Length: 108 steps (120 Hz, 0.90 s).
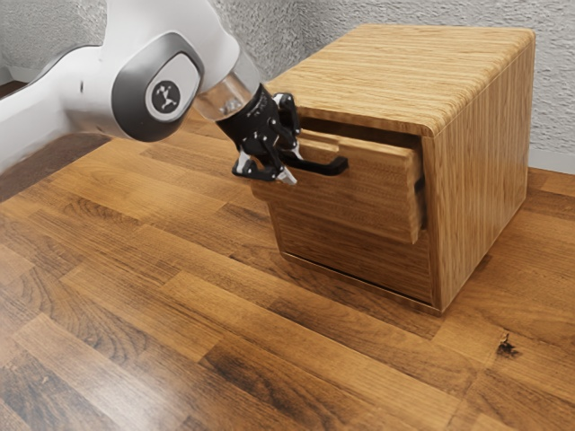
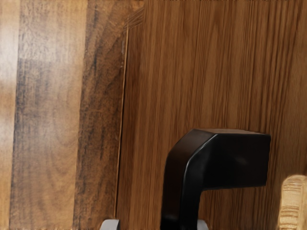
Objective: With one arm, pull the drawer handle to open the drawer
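Note:
A wooden cabinet stands on the wood surface, and its upper drawer sticks partway out of the front. The drawer's black handle juts from the panel. My black gripper sits at the end of the handle nearer the exterior view's left, open around it with a finger on each side. In the wrist view the angled black handle runs down between my grey fingertips, with the drawer front behind it.
A lower panel beneath the drawer lies further back, in line with the cabinet front. A small dark object lies on the wood surface near the cabinet's front right corner. A grey textured wall rises behind.

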### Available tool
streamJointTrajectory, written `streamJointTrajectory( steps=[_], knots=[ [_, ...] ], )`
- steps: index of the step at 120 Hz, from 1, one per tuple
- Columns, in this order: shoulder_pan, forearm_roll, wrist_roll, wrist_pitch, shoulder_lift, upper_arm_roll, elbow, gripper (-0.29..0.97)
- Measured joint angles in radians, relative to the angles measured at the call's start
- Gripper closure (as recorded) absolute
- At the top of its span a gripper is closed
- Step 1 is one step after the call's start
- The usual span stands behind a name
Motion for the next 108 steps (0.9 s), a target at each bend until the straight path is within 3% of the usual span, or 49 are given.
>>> streamJointTrajectory(
  steps=[38,108],
  knots=[
    [-0.002,0.005,-0.049,-0.03,-0.151,-0.005,-0.17,0.75],
    [0.004,0.036,-0.126,-0.044,-0.45,-0.041,-0.455,0.76]
  ],
)
